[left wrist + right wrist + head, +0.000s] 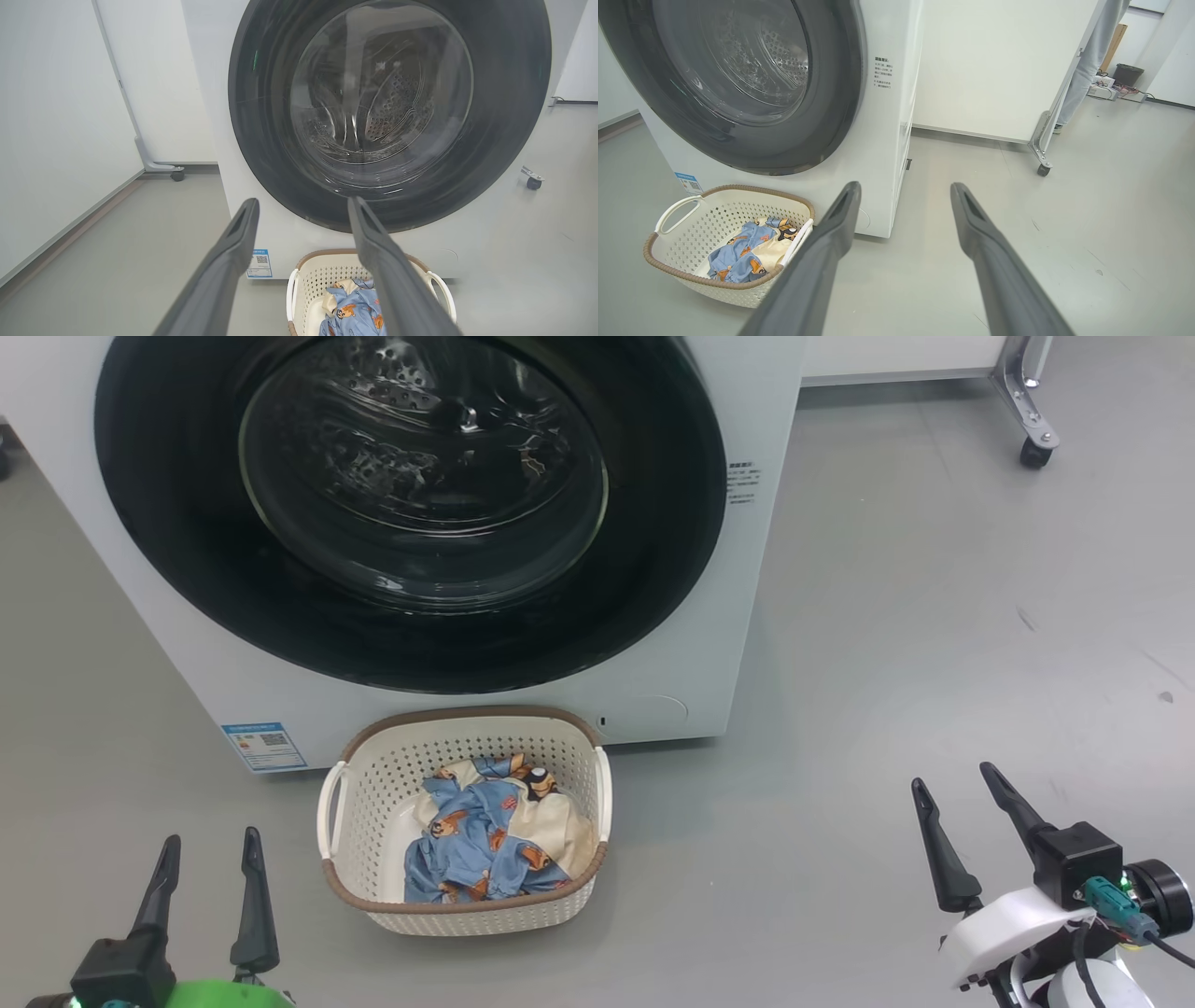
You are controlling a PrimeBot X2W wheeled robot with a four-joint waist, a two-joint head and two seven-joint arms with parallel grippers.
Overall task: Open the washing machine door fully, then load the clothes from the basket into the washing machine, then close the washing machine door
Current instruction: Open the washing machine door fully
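The white washing machine (pixel 738 644) stands ahead with its round black door (pixel 168 532) shut flat against the front; the steel drum shows through the glass. On the floor just before it sits the cream basket (pixel 373 775) holding the blue-and-cream bear-print clothes (pixel 485 840). My left gripper (pixel 210 845) hovers open at the lower left, left of the basket. My right gripper (pixel 957 779) is open at the lower right, well right of the basket. The left wrist view looks at the door (pixel 261 140) and the basket (pixel 317 275); the right wrist view has the basket (pixel 714 210) at lower left.
Grey floor (pixel 887 616) spreads to the right of the machine. A white partition on a castor foot (pixel 1032 439) stands at the back right, another castor foot (pixel 175 173) at the left. A person's leg (pixel 1087 60) stands behind the right partition, near boxes (pixel 1127 74).
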